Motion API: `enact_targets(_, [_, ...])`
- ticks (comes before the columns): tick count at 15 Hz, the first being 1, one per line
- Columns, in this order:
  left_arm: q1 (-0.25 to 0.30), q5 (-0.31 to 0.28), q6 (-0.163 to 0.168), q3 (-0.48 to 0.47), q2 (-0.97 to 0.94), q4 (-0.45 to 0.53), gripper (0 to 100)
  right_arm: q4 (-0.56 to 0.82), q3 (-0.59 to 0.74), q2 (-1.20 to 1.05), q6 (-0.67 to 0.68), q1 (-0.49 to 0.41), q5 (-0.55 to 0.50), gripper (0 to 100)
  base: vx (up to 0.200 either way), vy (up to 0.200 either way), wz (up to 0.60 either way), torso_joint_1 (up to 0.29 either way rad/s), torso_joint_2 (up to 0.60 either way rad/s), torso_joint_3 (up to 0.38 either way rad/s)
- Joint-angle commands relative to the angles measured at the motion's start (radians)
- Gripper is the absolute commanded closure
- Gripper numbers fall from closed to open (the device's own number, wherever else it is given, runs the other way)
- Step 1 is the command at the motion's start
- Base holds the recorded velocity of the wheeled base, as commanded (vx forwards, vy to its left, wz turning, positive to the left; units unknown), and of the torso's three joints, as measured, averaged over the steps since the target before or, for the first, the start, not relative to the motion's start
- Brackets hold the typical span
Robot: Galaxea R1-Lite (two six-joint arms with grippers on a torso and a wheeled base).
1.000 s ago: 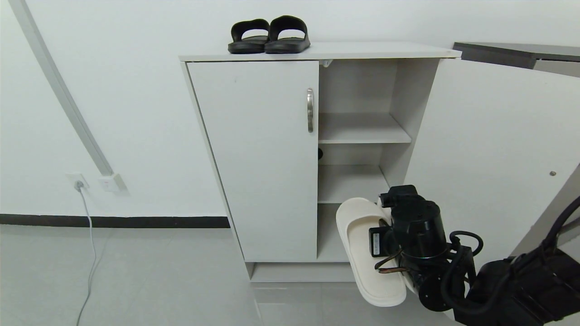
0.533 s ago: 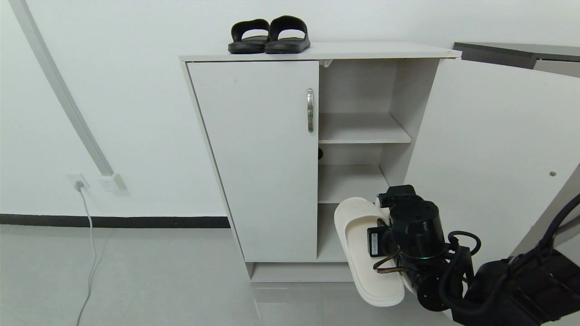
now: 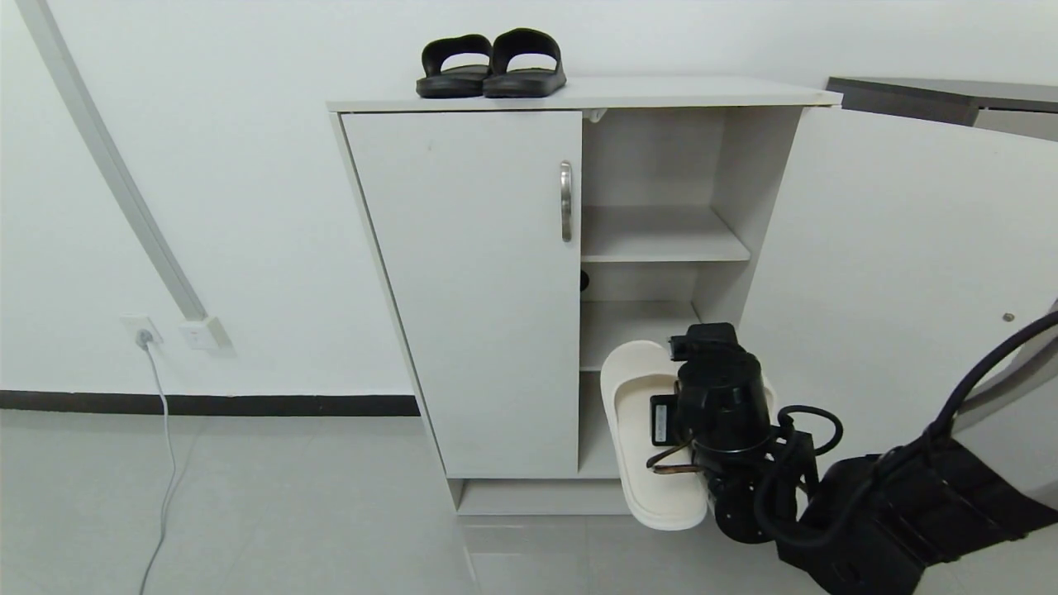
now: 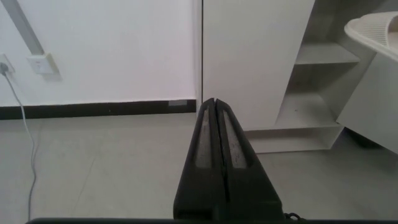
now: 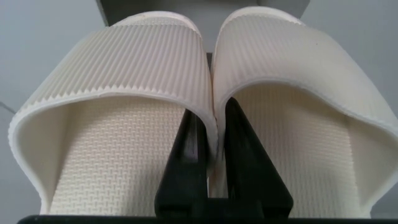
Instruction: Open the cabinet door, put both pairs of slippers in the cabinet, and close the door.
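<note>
Low right of centre, beside the open cabinet door (image 3: pixel 893 273), jaws of the right gripper (image 5: pixel 214 127) pinch the white slippers (image 3: pixel 649 438) by their straps, unshelved; the black slippers (image 3: pixel 492 66) sit atop the cabinet (image 3: pixel 463 289), upper centre; jaws of the left gripper (image 4: pixel 214 140) are closed, empty; door-closing remains.

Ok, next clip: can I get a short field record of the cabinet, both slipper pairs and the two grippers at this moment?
cabinet: left door shut, right door swung open
white slippers: both pinched by their straps in the right gripper, held in front of the lower part of the open side
black slippers: side by side on the cabinet top
left gripper: shut, holding nothing, over the floor, facing the cabinet
progress: door open, no pair inside yet
</note>
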Motion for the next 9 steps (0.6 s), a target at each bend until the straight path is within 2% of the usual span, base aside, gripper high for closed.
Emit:
enact_targets(1, [0.000,0.000,0.000,0.000,0.003,0.000,100,0.018,-0.109,0.098,0.033,0.023,-0.050,100,0.000,0.000,0.00,0.000,0.00,0.000])
enact_targets(4, [0.000,0.000,0.000,0.000,0.003,0.000,100,0.056,-0.136,0.104,0.061,0.032,-0.052,100,0.000,0.000,0.00,0.000,0.00,0.000])
enact_targets(9, [0.000,0.002,-0.003,0.000,0.003,0.000,100,0.056,-0.133,0.101,0.062,0.032,-0.053,100,0.000,-0.200,0.00,0.003,0.00,0.006])
